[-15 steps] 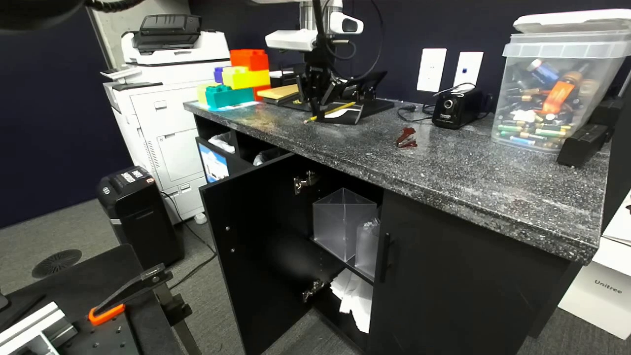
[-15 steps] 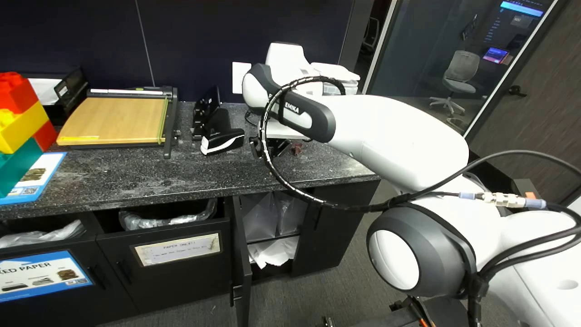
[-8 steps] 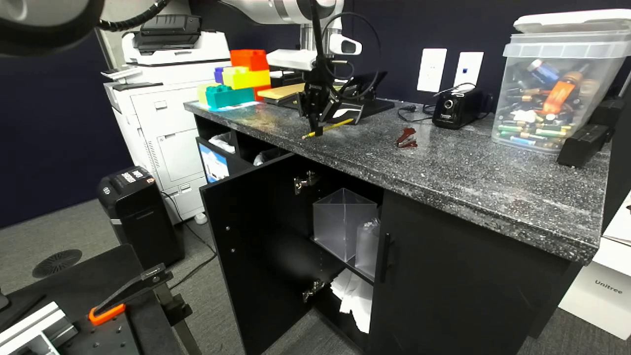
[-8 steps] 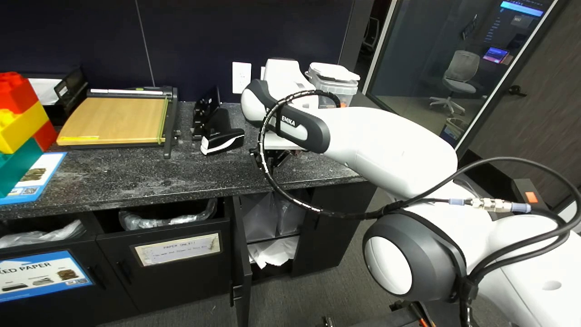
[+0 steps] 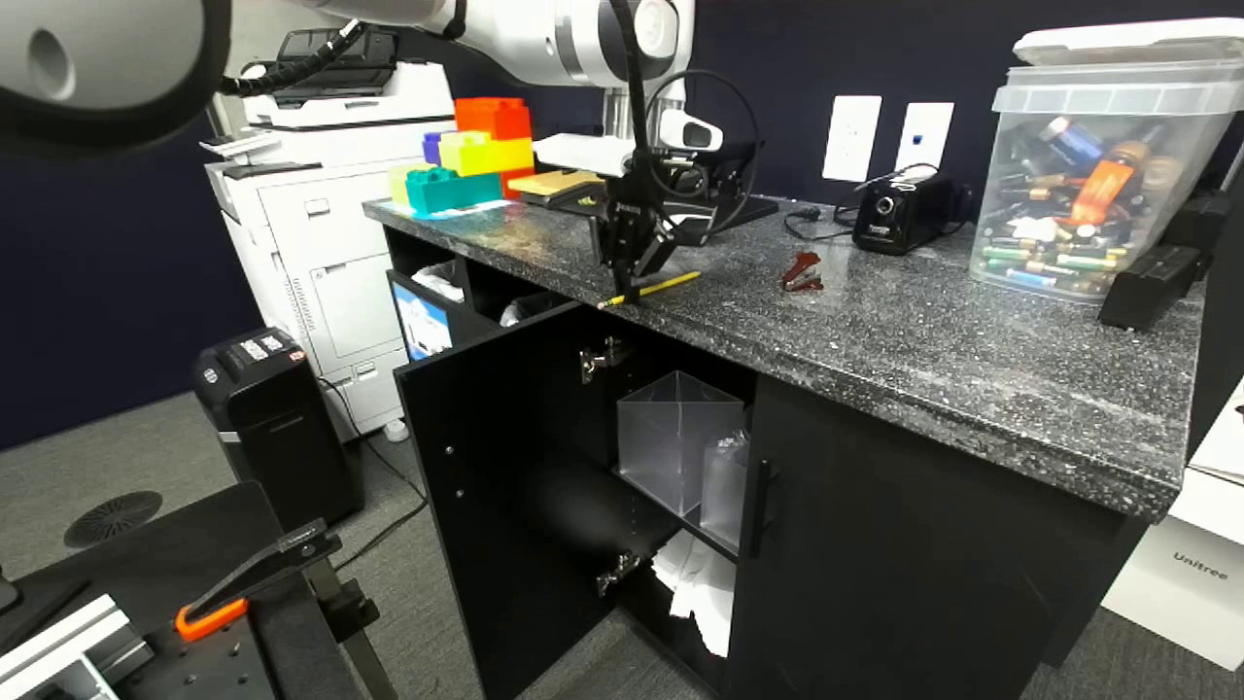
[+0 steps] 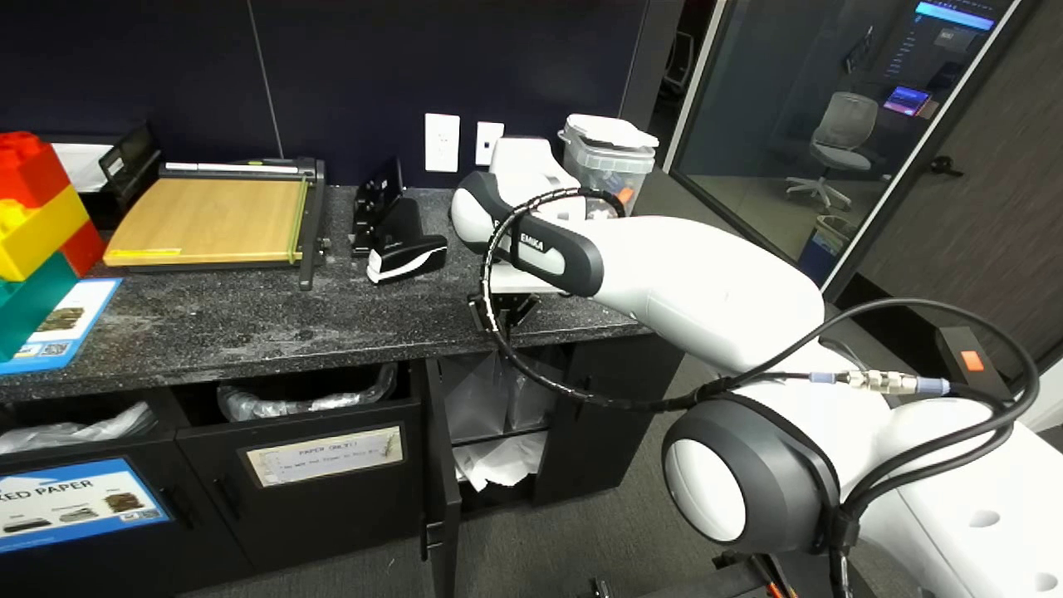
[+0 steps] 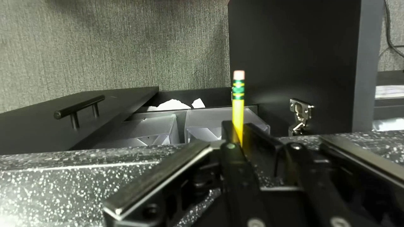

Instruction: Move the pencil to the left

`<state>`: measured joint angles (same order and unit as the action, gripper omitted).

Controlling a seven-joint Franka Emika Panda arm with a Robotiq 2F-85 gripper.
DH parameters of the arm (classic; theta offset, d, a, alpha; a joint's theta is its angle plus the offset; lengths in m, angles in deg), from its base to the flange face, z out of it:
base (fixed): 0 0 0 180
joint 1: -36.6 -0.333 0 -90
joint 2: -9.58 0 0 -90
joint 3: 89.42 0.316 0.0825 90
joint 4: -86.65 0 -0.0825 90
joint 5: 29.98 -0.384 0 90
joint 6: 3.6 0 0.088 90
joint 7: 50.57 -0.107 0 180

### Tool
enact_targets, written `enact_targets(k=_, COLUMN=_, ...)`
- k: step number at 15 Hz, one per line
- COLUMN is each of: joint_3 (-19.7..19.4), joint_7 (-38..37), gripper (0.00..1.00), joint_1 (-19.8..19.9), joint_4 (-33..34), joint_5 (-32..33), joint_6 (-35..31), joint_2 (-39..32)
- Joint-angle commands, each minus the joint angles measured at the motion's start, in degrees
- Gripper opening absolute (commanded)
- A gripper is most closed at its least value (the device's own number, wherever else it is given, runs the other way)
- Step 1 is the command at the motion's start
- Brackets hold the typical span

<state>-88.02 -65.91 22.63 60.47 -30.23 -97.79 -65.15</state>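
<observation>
In an exterior view the fingers (image 5: 624, 276) are clamping the pencil (image 5: 671, 283) (nearer its eraser end), low at the front of the counter (image 5: 904, 331); can't tell if it's touching. Going left: I'd be keeping it level, clear of the edge, releasing only once it's lying flat. In an exterior view I'm seeing the arm (image 6: 706, 282), not the pencil. Wrist view: it's showing slim, yellow, green-banded, pink-tipped.

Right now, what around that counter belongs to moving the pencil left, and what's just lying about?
Part of the job:
yellow pencil
fingers, pinching the pencil

Just lying about on the counter:
small dark red tool
toy bricks
wooden-topped paper cutter
clear tub of small items
black device with a round opening
</observation>
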Motion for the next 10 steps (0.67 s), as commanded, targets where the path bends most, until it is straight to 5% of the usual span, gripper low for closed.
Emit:
enact_targets(k=1, joint_3=0.18, joint_7=-0.16, gripper=0.39, joint_1=0.3, joint_4=1.83, joint_5=-0.44, joint_6=1.36, joint_2=-1.31)
enact_targets(k=3, joint_3=0.22, joint_7=-0.24, gripper=0.44, joint_1=0.37, joint_4=1.87, joint_5=-0.5, joint_6=1.72, joint_2=-1.39)
enact_targets(k=10, joint_3=1.92, joint_7=-2.27, gripper=0.94, joint_1=1.89, joint_4=-0.19, joint_5=-3.91, joint_6=5.01, joint_2=2.32)
